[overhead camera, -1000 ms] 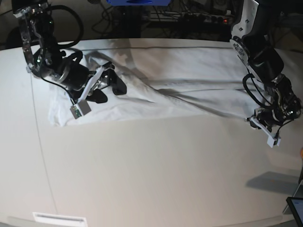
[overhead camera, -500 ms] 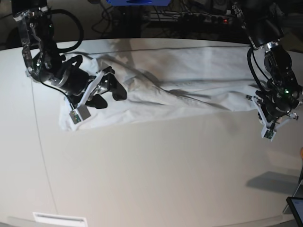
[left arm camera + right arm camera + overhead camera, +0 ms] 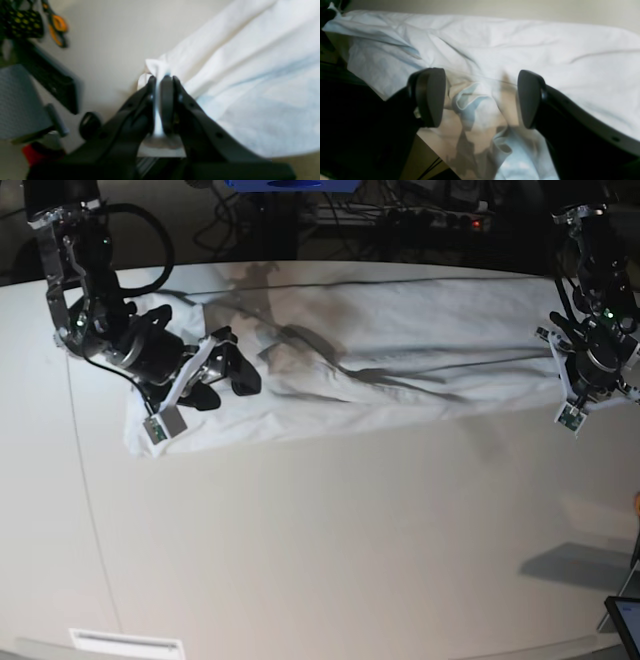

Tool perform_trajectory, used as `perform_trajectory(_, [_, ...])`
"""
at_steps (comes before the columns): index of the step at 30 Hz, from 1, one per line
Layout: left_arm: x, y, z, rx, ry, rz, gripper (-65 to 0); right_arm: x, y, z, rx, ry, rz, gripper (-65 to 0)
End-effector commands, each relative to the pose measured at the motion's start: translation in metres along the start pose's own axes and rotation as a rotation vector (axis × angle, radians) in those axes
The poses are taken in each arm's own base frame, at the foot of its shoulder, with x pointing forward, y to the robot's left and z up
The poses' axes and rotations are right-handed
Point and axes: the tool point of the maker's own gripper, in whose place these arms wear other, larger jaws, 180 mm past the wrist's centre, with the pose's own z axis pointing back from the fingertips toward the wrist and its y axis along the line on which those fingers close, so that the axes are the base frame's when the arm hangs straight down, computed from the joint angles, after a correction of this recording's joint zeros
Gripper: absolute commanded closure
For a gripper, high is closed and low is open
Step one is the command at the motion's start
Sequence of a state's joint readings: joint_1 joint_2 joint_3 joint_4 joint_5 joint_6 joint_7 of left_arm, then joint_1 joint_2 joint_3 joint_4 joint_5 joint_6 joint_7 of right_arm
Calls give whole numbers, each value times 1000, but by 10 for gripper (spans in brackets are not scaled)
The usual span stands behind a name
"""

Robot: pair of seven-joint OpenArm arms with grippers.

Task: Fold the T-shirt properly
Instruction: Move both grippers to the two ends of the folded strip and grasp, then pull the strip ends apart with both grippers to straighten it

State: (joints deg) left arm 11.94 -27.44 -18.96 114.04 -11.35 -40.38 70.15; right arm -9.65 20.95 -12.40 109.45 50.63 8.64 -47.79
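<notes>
**White shirt stretched along the far side of the table, one corner pinched**

The T-shirt (image 3: 400, 350) lies across the far half of the table (image 3: 330, 550), spread long from left to right in the base view, its near edge running in a shallow diagonal and its cloth creased by several dark folds near the middle. Towards the left end the fabric is bunched and wrinkled; towards the right it lies flatter and reaches almost to the table's far right edge.

At that right end the left gripper (image 3: 161, 80) is closed tight on a corner of the shirt: the left wrist view shows a thin strip of white cloth squeezed between its two dark fingers (image 3: 167, 100), with the rest of the shirt fanning away to the right. In the base view this gripper (image 3: 590, 375) hangs over the shirt's right edge.

At the left end the right gripper (image 3: 480, 100) stands wide apart over a rumpled hem, holding nothing; its pads (image 3: 431, 97) are above a small curled fold of cloth. The base view shows this gripper (image 3: 225, 370) well above the bunched left part of the shirt.

Beyond the shirt's corner, the left wrist view shows blurred orange-handled scissors (image 3: 57, 27) and a dark flat object (image 3: 52, 80) on the table.
</notes>
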Motion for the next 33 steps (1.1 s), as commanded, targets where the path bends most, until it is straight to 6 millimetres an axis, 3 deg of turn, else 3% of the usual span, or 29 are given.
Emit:
perform_trajectory(1, [-1, 13, 6, 38, 5, -23, 0, 14, 4, 2, 15, -45, 14, -428])
perform_trajectory(12, [-29, -2, 6, -2, 81, -80, 0, 25, 11, -4, 35, -78, -1, -428])
perform_trajectory(19, [-30, -25, 3, -76, 113, -255, 0, 24, 6, -7, 28, -71, -11, -428])
perform_trajectory(31, [-33, -18, 4, -69, 135, -323, -7, 26, 6, -7, 28, -75, -8, -428])
perform_trajectory(33, [-33, -22, 3, -87, 142, -375, -57, 25, 6, -7, 27, -74, -9, -428])
